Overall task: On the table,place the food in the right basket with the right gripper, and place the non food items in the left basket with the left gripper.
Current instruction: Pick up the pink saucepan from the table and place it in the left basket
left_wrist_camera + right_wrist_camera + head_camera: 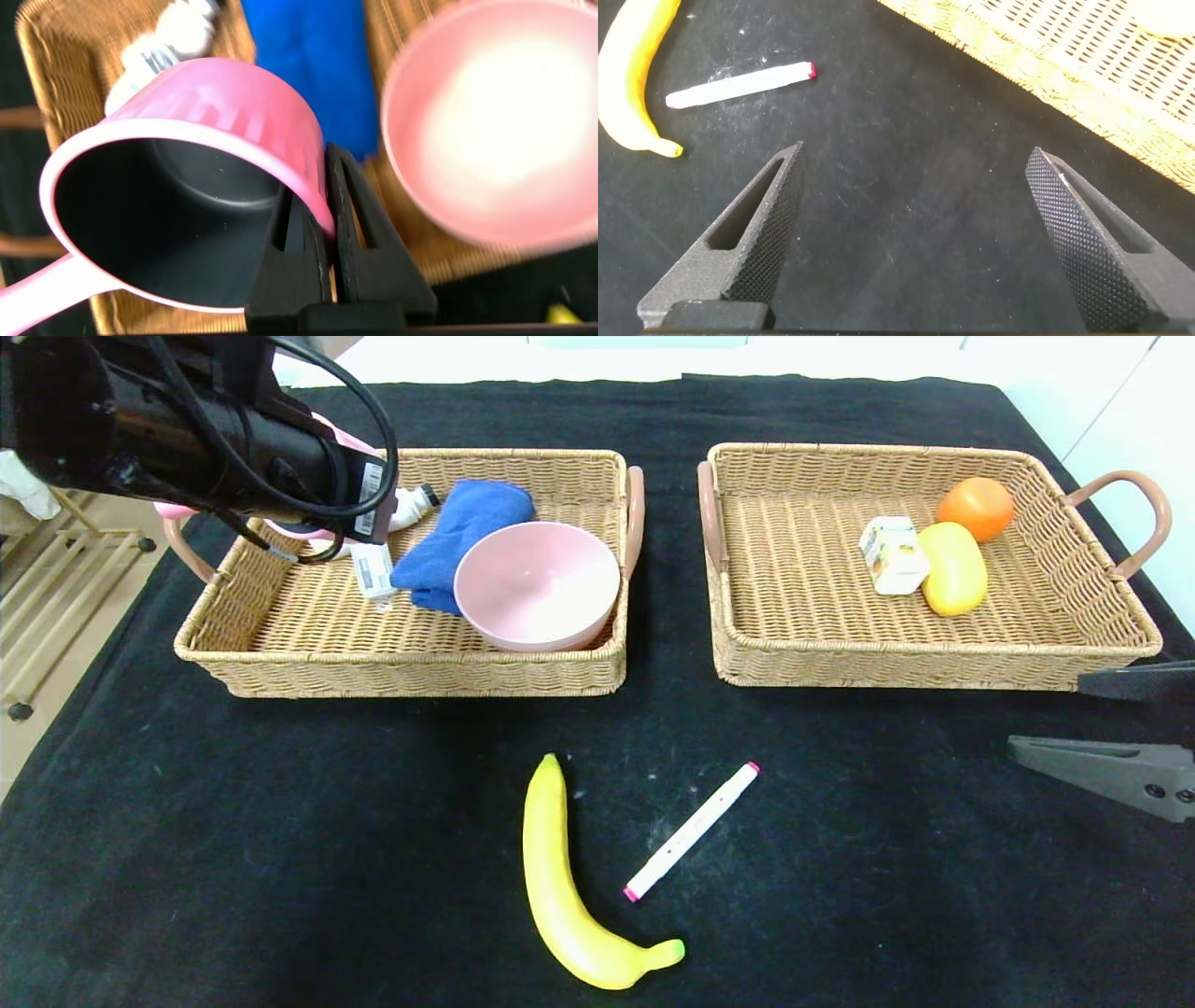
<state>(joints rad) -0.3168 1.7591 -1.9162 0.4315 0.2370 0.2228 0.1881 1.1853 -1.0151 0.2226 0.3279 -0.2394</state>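
The bench [280, 821] is covered in black cloth and carries two wicker baskets side by side. Your left gripper [329, 245] hangs over the left basket [401, 677], its jaws clamped on the rim of a pink saucepan [187, 177]; release it there, clear of the pink bowl [537, 583] and blue cloth [467, 527]. Your right gripper [915, 233] waits low at the bench's right edge, jaws spread wide and holding nothing. The banana [569, 887] lies well to its left, long axis running roughly front to back, with the marker pen [691, 831] just beside it, lying diagonally. The right arm is the nearer one. Only the left wrist view shows the grip on the saucepan; the head view hides it behind the arm. The right basket [934, 667] holds an orange [976, 507], a yellow fruit [952, 569] and a small carton [893, 555].
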